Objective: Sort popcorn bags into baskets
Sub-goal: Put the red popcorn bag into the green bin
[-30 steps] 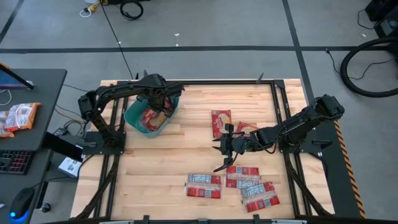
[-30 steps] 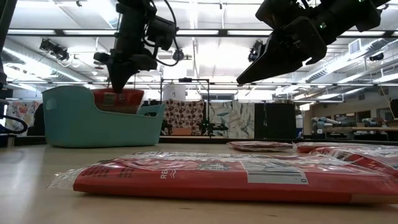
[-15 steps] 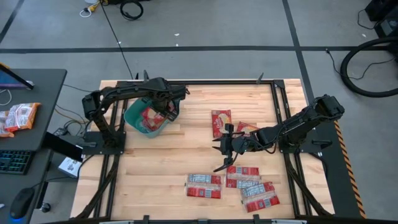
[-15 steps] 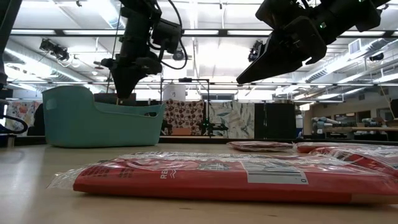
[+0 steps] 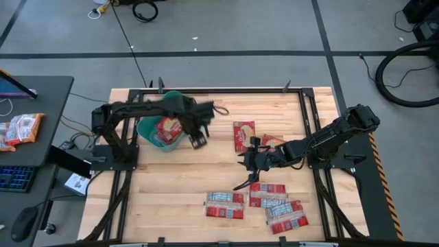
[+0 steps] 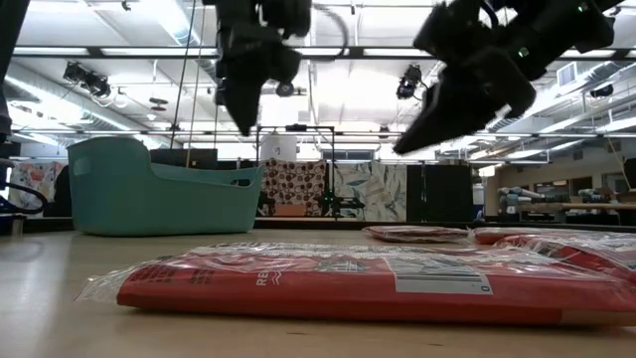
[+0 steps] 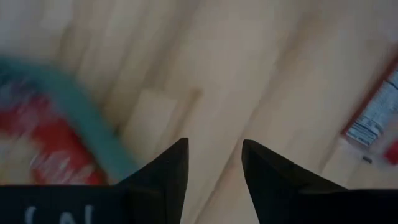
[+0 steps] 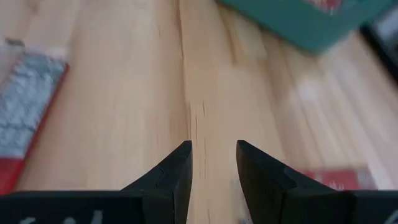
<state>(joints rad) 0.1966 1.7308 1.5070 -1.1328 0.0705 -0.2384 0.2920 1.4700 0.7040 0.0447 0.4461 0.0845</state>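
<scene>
The teal basket (image 5: 147, 129) stands at the table's far left with red popcorn bags (image 5: 165, 130) lying inside. My left gripper (image 5: 199, 141) hangs open and holds nothing, just right of the basket's rim (image 7: 81, 118) and high over bare wood (image 6: 243, 117). My right gripper (image 5: 240, 169) is open above the table's middle (image 6: 415, 139), fingers pointing toward the basket (image 8: 298, 18). Two bags (image 5: 243, 134) (image 5: 271, 142) lie flat beyond it. Several more (image 5: 225, 204) (image 5: 267, 194) (image 5: 287, 216) lie flat near the front edge.
A black frame runs round the wooden table (image 5: 178, 178). Bare wood lies between the basket and the front bags. A desk (image 5: 34, 103) to the left carries an orange-white packet (image 5: 20, 129) and a keyboard (image 5: 15, 177). Cables lie on the floor beyond.
My left gripper has opened and let go of a red bag, which has dropped into the basket. It has then swung from above the basket toward the table's right and near side, past the rim.
</scene>
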